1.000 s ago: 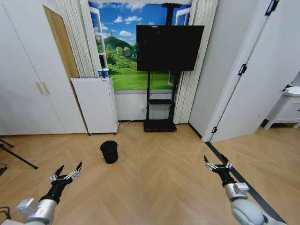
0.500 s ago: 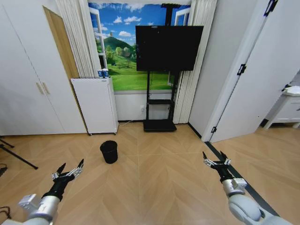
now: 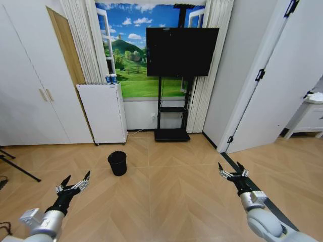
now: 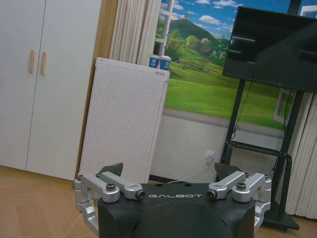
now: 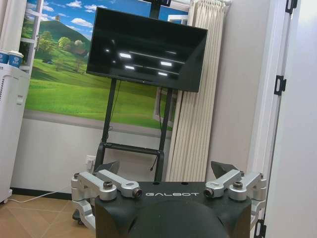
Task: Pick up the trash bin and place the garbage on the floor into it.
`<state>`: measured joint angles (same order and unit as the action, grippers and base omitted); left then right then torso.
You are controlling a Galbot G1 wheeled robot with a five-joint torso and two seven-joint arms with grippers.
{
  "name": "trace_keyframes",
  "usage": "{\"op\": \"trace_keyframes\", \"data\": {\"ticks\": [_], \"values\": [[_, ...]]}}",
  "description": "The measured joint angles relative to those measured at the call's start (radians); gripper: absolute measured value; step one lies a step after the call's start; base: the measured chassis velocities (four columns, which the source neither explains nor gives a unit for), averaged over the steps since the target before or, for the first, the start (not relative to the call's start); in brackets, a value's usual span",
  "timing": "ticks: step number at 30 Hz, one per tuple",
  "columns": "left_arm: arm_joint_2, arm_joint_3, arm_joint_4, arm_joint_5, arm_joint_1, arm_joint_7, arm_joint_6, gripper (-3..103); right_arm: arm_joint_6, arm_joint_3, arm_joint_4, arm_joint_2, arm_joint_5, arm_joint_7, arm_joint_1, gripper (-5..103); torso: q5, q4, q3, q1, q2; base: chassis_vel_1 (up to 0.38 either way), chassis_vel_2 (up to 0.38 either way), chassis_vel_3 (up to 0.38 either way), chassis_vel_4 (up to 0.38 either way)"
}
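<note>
Trash bin [image 3: 117,163] stands beyond the spread left claw [image 3: 74,182].

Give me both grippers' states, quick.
Left gripper: open, holding nothing.
Right gripper: open, holding nothing.

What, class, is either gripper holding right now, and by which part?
Nothing is held. The left gripper and right gripper both hang open and empty above the floor, while the trash bin stands untouched farther ahead.

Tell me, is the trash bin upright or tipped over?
Upright: the trash bin stands on its base on the wood floor, open rim facing up.
</note>
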<state>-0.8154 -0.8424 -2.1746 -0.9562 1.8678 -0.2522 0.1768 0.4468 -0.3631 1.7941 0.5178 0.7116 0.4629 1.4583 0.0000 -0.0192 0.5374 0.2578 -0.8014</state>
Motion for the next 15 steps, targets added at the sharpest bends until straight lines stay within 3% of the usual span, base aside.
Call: {"op": "trace_keyframes", "data": {"ticks": [15], "values": [[0.000, 0.000, 0.001, 0.001, 0.000, 0.001, 0.000, 100, 0.001, 0.000, -0.001, 0.001, 0.000, -0.001, 0.000, 100, 0.0000, 0.0000, 0.000, 0.000, 0.000, 0.000, 0.000, 0.000, 0.000]]}}
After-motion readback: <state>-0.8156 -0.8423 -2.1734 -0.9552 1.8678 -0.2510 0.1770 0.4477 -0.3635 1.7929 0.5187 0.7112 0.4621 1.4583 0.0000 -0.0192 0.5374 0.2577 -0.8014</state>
